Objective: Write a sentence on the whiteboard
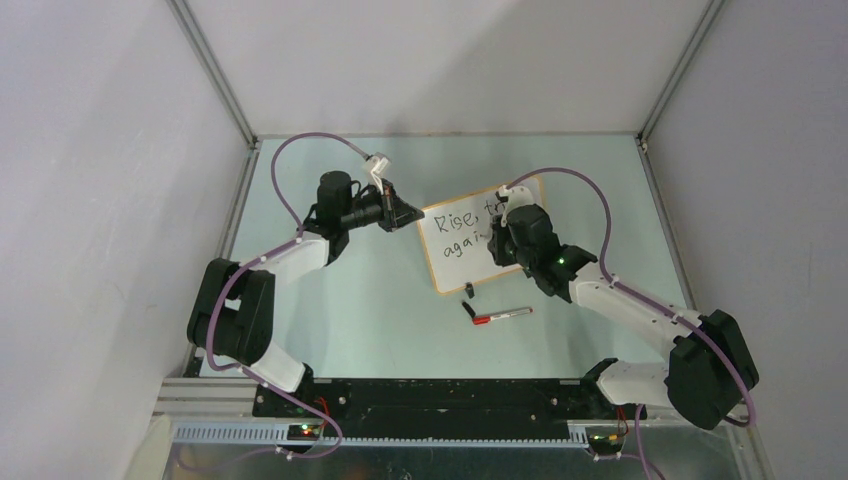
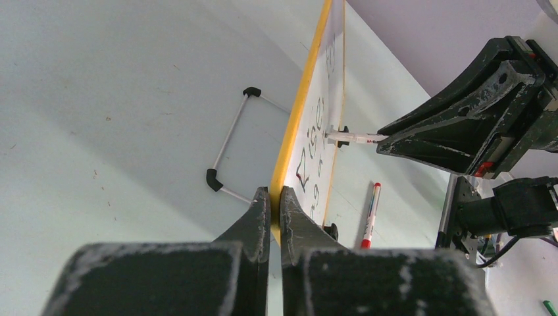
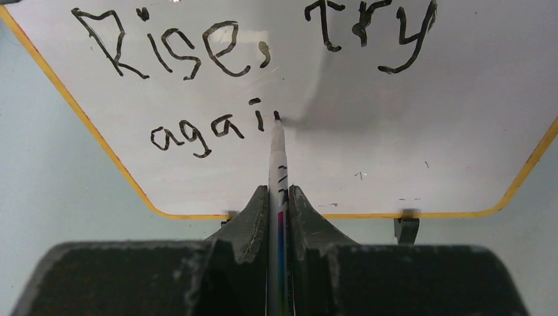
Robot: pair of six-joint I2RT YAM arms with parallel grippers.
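Whiteboard (image 1: 452, 268), orange-framed, sits just right of centre in the top view. The sentence (image 3: 224, 56) reads "Rise, try" above "agai". The right gripper (image 3: 278, 197), its arm bent in from lower right, clamps a marker (image 3: 277, 148) whose tip touches the board. The left gripper (image 2: 276, 197), reaching in from the left, pinches the board's frame edge.

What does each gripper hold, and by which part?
Left gripper pinches the whiteboard by its orange frame edge. Right gripper grips a marker by its barrel, tip on the whiteboard.

Table (image 1: 350, 300) with whiteboard (image 1: 452, 258), red-capped marker (image 1: 505, 316)
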